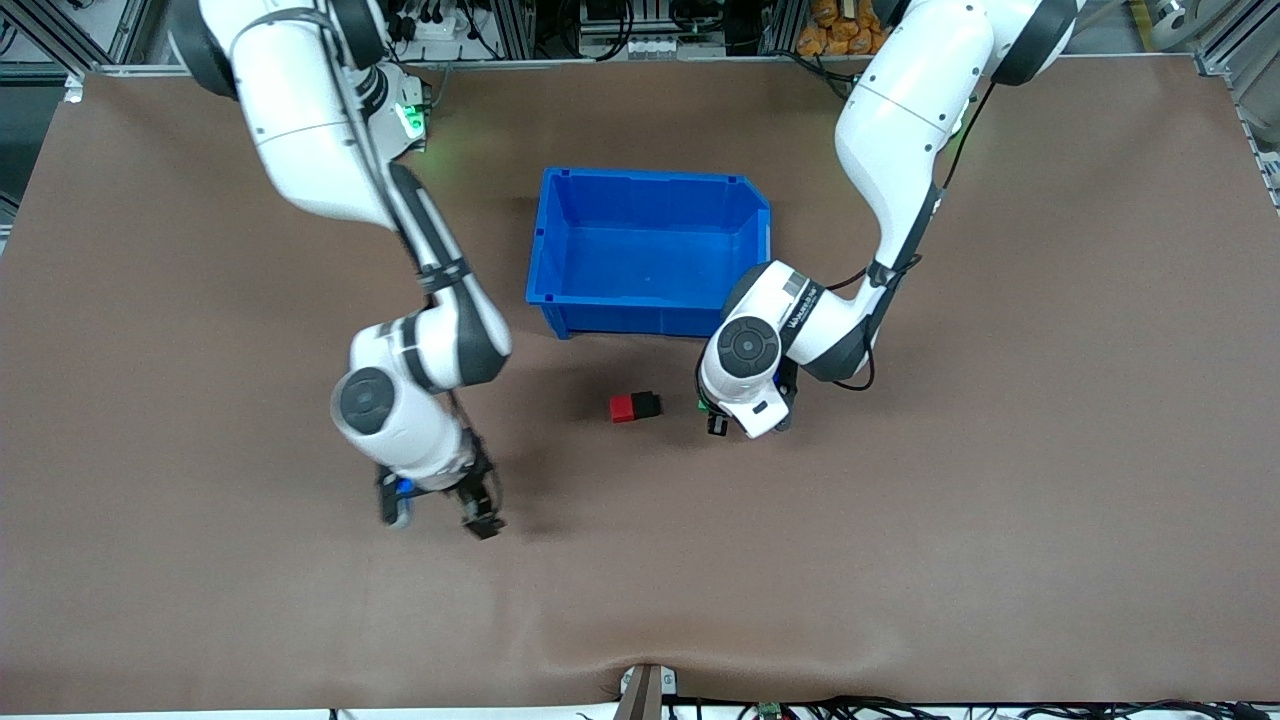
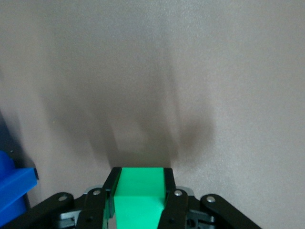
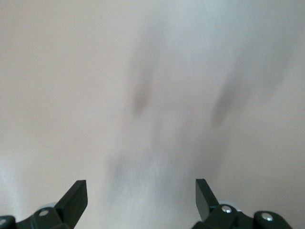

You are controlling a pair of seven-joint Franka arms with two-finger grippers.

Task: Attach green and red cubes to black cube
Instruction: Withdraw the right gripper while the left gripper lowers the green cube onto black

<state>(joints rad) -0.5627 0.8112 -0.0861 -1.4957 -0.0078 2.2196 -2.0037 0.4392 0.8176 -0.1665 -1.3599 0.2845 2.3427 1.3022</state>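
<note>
A red cube and a black cube sit joined side by side on the brown table, nearer to the front camera than the blue bin. My left gripper is low over the table beside the black cube, a short gap away toward the left arm's end. It is shut on the green cube, which fills the space between its fingers; a sliver of green shows in the front view. My right gripper is open and empty over bare table toward the right arm's end; in the right wrist view only table shows between its fingers.
An empty blue bin stands in the middle of the table, just farther from the front camera than the cubes; its corner shows in the left wrist view. The left arm's wrist hangs over the bin's corner.
</note>
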